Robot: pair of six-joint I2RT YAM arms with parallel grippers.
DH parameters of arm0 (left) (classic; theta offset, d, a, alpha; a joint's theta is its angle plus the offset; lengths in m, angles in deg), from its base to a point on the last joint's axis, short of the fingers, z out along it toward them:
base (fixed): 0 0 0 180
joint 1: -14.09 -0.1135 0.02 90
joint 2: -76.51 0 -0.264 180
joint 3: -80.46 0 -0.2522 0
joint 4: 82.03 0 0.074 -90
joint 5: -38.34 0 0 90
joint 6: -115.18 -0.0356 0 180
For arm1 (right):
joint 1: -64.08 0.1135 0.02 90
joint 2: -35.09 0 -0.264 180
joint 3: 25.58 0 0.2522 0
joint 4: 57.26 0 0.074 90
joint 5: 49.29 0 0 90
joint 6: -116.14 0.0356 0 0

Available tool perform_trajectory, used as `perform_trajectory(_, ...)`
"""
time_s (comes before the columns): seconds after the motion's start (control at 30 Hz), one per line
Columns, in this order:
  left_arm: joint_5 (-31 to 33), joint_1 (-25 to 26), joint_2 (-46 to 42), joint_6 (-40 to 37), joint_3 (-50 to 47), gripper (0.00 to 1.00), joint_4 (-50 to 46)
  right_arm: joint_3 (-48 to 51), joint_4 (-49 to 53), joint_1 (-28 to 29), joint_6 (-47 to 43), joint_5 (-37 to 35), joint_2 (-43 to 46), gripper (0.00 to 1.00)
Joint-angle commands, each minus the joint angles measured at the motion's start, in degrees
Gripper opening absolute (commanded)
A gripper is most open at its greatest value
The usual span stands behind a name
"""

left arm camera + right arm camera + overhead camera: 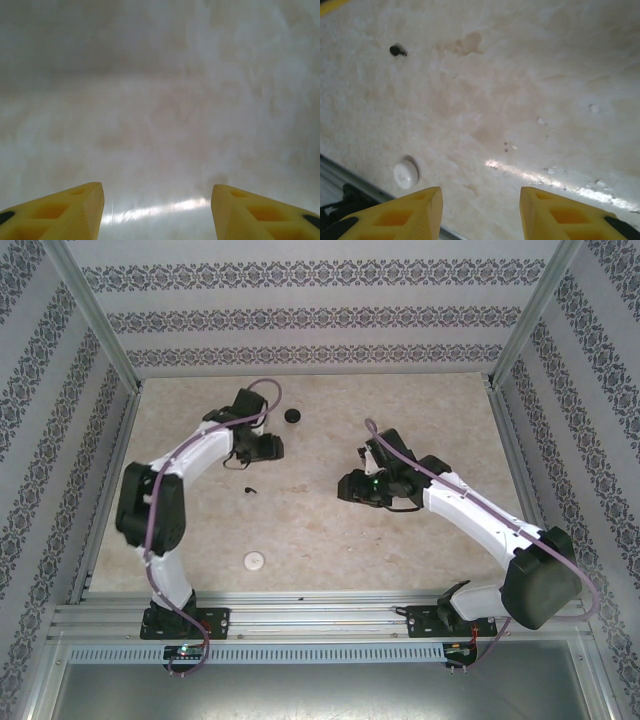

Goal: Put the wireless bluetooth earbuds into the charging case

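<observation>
One black earbud [249, 490] lies alone on the marbled table, and the right wrist view has it as a tiny dark bean [396, 50] at the upper left. A round black case [292, 416] sits at the back, just right of my left gripper [268, 447]. A round white case [254, 560] rests near the front edge, low on the left in the right wrist view [406, 174]. The left gripper [157, 200] is open over bare table. My right gripper [352, 486] hovers mid-table, also open [481, 200], with nothing between its fingers.
Metal frame rails [300, 612] run along the near edge, and patterned walls [320, 315] close off the back and both sides. A brownish stain [465, 45] marks the tabletop between the two arms.
</observation>
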Motion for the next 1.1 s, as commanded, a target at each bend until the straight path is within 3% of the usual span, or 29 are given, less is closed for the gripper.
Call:
perform_trajectory(0.0, 3.9, -1.2, 7.5, -1.0, 9.8, 0.58, -4.2, 1.1, -0.9, -1.5, -0.6, -5.4, 2.6, 0.45)
perform_trajectory(0.2, 0.3, -2.8, 20.5, -0.1, 25.5, 0.58, -5.4, -0.8, -0.2, -2.9, -2.9, -11.3, 2.2, 0.45)
perform_trajectory(0.7, -2.5, -3.6, 38.8, -2.7, 49.9, 0.59, -3.9, -6.5, -3.5, -4.8, -3.6, -13.7, -5.2, 0.44)
perform_trajectory(1.07, -2.4, -3.5, 44.2, -3.6, 54.8, 0.63, -1.6, -6.6, -4.5, -4.8, -3.0, -13.3, -6.8, 0.44)
